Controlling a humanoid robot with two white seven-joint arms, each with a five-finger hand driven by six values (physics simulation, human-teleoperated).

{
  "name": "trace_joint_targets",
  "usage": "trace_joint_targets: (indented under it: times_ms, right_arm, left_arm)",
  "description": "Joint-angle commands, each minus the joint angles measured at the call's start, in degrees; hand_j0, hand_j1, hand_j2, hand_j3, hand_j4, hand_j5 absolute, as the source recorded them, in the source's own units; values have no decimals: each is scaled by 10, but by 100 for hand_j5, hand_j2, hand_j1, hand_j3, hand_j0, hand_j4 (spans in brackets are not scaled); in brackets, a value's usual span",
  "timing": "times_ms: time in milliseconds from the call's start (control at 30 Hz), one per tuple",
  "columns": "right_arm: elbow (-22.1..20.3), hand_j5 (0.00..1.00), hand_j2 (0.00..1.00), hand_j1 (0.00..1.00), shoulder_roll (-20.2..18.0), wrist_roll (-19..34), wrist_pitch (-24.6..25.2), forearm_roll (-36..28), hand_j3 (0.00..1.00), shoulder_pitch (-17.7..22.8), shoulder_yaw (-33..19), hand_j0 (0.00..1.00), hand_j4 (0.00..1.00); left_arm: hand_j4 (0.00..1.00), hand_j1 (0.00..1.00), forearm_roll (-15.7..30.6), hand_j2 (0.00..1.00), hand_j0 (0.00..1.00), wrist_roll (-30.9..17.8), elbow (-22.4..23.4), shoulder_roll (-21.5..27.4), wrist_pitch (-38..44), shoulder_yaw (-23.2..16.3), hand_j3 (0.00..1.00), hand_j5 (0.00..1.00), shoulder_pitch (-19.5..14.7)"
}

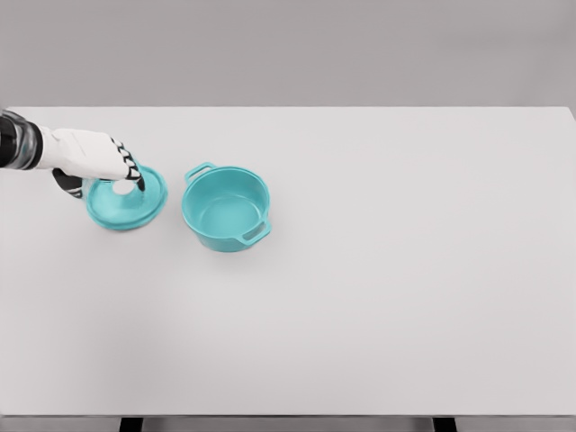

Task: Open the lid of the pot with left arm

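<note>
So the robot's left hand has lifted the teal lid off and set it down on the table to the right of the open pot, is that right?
Not quite: the side is wrong. In the head view the lid lies on the table to the left of the open pot, not the right. The left hand is over the lid, fingers at its knob.

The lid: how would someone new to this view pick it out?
On the white table, look far left, where the left hand reaches in. The lid is the flat teal disc under that hand, just left of the open teal pot, which is deep and has two handles.
</note>
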Motion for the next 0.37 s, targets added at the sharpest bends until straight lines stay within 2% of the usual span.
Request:
trace_joint_targets:
  times_ms: [0,67,133,167,200,333]
  right_arm:
    - [0,100,100,100,0,0,0,0,100,0,0,100,100]
    - [0,100,100,100,0,0,0,0,100,0,0,100,100]
    - [0,100,100,100,0,0,0,0,100,0,0,100,100]
    - [0,100,100,100,0,0,0,0,100,0,0,100,100]
    - [0,100,100,100,0,0,0,0,100,0,0,100,100]
    - [0,100,100,100,0,0,0,0,100,0,0,100,100]
  left_arm:
    - [100,100,0,100,100,0,11,-1,1,1,100,100,0]
    - [100,100,7,100,100,1,32,8,3,8,100,100,-1]
    - [100,100,55,100,100,2,111,13,4,15,100,100,-2]
    - [100,100,93,100,100,2,165,0,3,34,100,100,0]
    - [100,100,96,100,100,3,185,-2,2,37,100,100,2]
    - [100,100,97,100,100,5,192,-6,3,38,100,100,2]
